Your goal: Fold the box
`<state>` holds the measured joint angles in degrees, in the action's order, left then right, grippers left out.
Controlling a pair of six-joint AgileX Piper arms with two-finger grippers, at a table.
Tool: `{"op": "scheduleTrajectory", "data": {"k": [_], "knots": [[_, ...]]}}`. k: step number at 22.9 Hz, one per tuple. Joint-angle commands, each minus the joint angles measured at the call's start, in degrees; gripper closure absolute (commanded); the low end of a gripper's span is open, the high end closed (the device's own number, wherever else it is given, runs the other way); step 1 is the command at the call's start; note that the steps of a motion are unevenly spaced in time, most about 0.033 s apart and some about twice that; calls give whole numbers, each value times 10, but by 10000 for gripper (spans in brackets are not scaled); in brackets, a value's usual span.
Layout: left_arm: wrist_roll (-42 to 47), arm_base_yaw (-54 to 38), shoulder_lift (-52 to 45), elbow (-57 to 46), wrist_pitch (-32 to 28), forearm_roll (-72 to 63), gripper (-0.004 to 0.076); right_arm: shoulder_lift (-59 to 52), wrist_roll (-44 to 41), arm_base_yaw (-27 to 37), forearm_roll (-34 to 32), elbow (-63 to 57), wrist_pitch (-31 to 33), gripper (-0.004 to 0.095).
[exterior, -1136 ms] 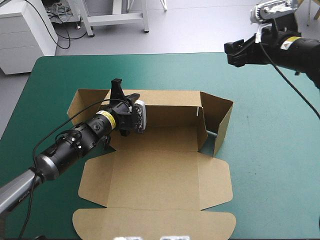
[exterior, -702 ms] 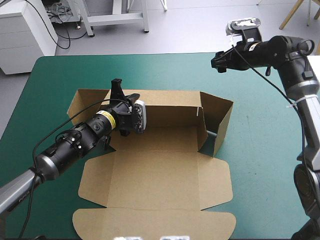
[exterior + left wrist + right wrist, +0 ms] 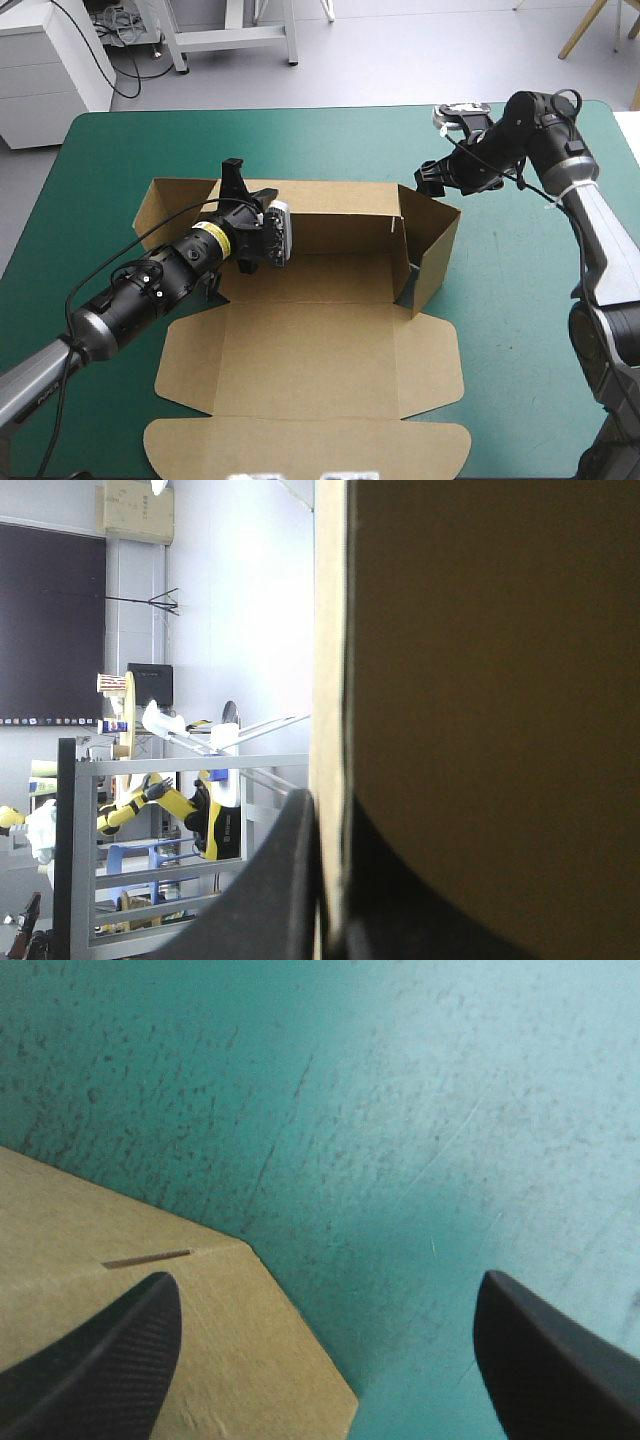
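**Box (image 3: pixel 320 350) half up, mid-table**

Back wall and right end wall are raised. Lid and flaps lie flat toward the table's (image 3: pixel 520 330) near edge. Left gripper (image 3: pixel 236 178) is clamped on the back wall near its left end, board between its fingers. Right gripper (image 3: pixel 327 1280) is spread wide at the box's far-right corner, above the teal-green cover.

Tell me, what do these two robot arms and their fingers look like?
Both arms are black rounded tubes near the wrist and grey lower down. The left arm wears a yellow band and trails a thin black cable. The right arm shows more grey. The fingers are broad black curved fins with a finely dotted texture.
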<state>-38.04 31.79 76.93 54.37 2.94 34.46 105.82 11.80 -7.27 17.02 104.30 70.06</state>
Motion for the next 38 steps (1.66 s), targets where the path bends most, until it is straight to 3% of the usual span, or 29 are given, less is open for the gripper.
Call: {"op": "scheduleTrajectory", "data": {"k": [1, 16, 29, 38], "knots": [[4, -1, -18, 18, -10, -4, 734, -66, 22, 3, 25, -34, -12, 170], [4, -1, -18, 18, -9, -4, 734, -207, 262, 3, 207, -329, -209, 170], [4, -1, -18, 18, -14, -4, 734, -219, 305, 3, 246, -388, -150, 170], [4, -1, -18, 18, -23, -3, 734, -238, 501, -11, 417, -455, -219, 170]]}}
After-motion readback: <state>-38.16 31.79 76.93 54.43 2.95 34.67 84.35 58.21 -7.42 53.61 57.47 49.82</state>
